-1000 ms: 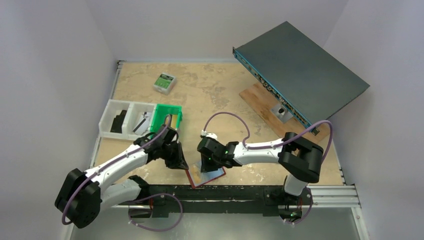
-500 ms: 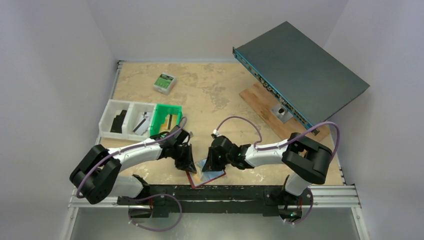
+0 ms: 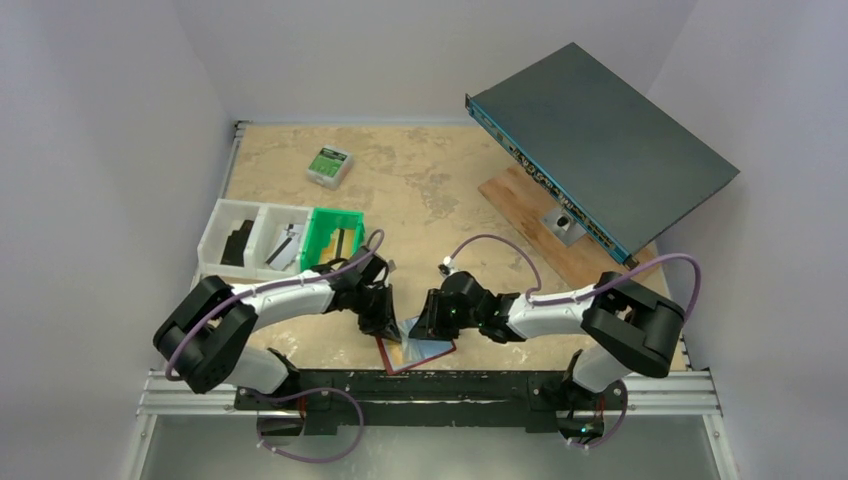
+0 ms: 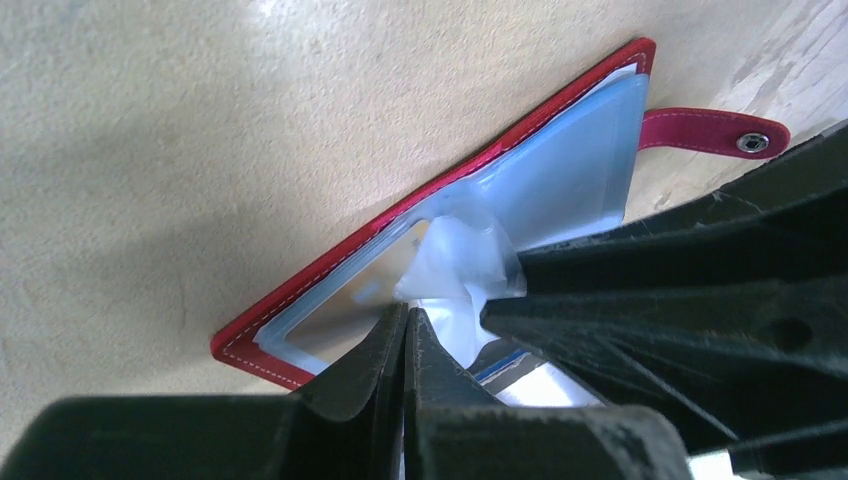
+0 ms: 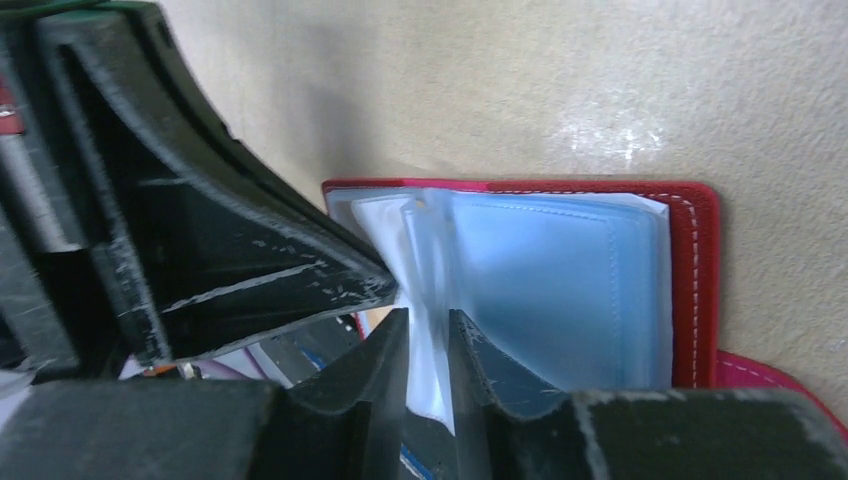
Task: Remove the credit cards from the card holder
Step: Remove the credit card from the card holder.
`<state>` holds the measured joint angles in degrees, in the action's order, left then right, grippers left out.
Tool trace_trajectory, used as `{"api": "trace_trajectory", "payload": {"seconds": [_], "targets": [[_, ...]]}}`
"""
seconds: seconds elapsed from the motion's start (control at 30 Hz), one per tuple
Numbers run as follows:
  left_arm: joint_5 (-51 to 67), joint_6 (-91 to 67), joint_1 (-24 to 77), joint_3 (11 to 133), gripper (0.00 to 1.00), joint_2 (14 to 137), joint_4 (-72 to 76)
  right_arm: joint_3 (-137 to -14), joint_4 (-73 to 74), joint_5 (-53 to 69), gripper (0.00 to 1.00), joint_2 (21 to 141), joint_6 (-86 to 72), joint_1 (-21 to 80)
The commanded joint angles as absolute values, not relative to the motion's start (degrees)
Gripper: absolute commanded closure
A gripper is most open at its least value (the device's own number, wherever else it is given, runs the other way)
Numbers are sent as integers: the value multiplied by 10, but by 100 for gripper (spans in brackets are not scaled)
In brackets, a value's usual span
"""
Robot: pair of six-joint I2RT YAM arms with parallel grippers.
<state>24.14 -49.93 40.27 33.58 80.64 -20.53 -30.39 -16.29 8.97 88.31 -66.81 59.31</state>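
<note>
Red card holder, laid open and cover-down on the table at its near edge, between the two arms, so that the pale blue sleeves were turned upward; its snap tab was seen spread flat to one side. The left gripper was pressed shut at a crumpled clear leaf, probably to pin or lift it; whether film was caught could not be told. The right gripper was set opposite, its jaws narrowly parted about another leaf, apparently to fan the sleeves apart. The credit cards were judged to be inside the sleeves, with one face shown dimly through; none was seen outside. Farther back, a green bin and a small box were placed well apart from the work.
</note>
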Motion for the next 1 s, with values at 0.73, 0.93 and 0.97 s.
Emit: {"api": "trace_trajectory", "payload": {"seconds": [0.73,0.93,0.97], "targets": [[266,-486,434,409,100,824,-178,-398,91,-85,68,784,-595,618],[276,-493,449,436,100,845,-166,-405,147,-130,68,736,-601,618],[278,-494,451,442,100,851,-165,-406,158,-134,68,729,-606,618]]}}
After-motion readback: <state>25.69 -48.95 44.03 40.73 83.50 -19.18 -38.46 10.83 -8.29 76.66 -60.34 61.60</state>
